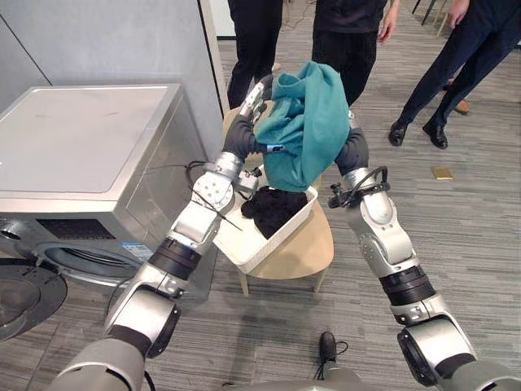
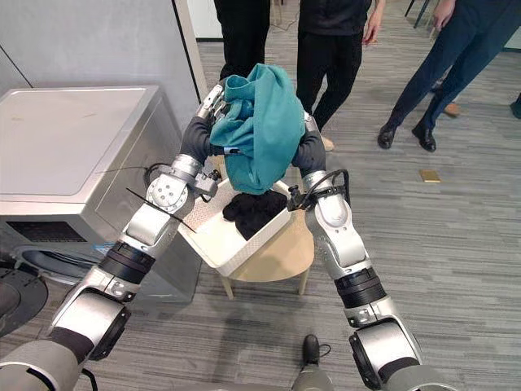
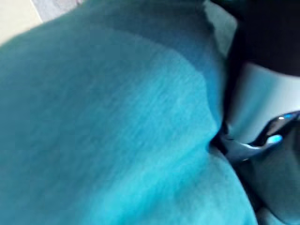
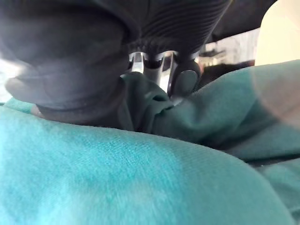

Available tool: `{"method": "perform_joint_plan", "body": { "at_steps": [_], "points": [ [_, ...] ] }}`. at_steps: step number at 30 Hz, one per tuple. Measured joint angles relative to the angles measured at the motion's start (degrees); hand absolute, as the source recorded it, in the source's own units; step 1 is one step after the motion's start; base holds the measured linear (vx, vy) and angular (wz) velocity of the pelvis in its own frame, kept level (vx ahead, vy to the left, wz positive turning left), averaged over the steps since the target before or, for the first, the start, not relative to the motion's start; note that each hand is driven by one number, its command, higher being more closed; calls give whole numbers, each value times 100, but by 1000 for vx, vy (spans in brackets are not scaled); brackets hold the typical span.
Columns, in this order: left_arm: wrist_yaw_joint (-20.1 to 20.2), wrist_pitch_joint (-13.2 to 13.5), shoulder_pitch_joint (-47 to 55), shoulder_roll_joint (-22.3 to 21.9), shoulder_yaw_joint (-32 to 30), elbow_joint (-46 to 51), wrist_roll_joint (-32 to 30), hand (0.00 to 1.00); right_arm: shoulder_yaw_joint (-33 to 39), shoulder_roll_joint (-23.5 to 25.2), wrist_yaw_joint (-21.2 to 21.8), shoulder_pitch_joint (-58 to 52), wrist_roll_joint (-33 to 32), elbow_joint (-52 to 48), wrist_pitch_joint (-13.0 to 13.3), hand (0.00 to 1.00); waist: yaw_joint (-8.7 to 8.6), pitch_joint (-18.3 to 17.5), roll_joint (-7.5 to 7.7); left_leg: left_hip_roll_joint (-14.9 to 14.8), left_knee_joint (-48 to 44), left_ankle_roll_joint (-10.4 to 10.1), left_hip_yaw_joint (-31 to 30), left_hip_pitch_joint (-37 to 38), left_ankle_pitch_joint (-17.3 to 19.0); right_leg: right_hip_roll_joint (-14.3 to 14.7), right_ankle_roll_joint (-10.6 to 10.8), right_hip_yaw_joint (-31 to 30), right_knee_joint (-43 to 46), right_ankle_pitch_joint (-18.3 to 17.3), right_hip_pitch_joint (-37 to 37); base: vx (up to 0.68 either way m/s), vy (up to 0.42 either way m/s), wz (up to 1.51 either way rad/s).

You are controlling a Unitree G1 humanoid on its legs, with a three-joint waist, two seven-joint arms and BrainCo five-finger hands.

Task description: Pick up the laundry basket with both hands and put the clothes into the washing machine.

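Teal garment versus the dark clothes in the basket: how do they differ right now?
The teal garment hangs in the air, held up between the left hand and right hand; the dark clothes lie in the white basket. The teal garment is bright and drapes in long folds; the dark clothes are black and bunched in a heap. Both are soft laundry, neither yet in the washing machine.

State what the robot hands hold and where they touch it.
The teal cloth garment, raised over the white plastic basket: left robot hand presses open against its side; right robot hand pinches a fold.
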State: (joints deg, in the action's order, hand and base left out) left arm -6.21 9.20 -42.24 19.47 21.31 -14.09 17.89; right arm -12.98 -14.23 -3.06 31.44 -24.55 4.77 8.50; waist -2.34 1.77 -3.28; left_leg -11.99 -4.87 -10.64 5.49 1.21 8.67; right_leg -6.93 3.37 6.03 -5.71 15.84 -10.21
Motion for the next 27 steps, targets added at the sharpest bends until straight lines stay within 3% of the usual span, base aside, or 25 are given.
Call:
{"method": "perform_joint_plan", "body": {
  "at_steps": [7, 8, 27],
  "points": [
    [33, -3, -212, 5, 200, -127, 0, 0, 0, -138, -1, -170, -205, -208, 11, 100, -14, -1, 2, -1, 17, 0, 66, 48, 1, 11, 1, -33, -6, 0, 0, -28, -2, -4],
    [54, -4, -243, -1, 231, -207, 0, 100, -1, -144, -1, -186, -227, -209, 13, 100, -15, -2, 4, 0, 20, 0, 72, 52, 0, 10, 1, -37, -7, 0, 0, -32, -3, -4],
    [35, -138, -329, -613, 335, -1134, -291, 100, -5, -188, -313, -189, -428, -210, 19, 100, -189, -14, 69, -24, 102, -1, 269, 123, 1, 78, 0, -163, -2, 1, -99, -12, -1, -6]
  ]
}}
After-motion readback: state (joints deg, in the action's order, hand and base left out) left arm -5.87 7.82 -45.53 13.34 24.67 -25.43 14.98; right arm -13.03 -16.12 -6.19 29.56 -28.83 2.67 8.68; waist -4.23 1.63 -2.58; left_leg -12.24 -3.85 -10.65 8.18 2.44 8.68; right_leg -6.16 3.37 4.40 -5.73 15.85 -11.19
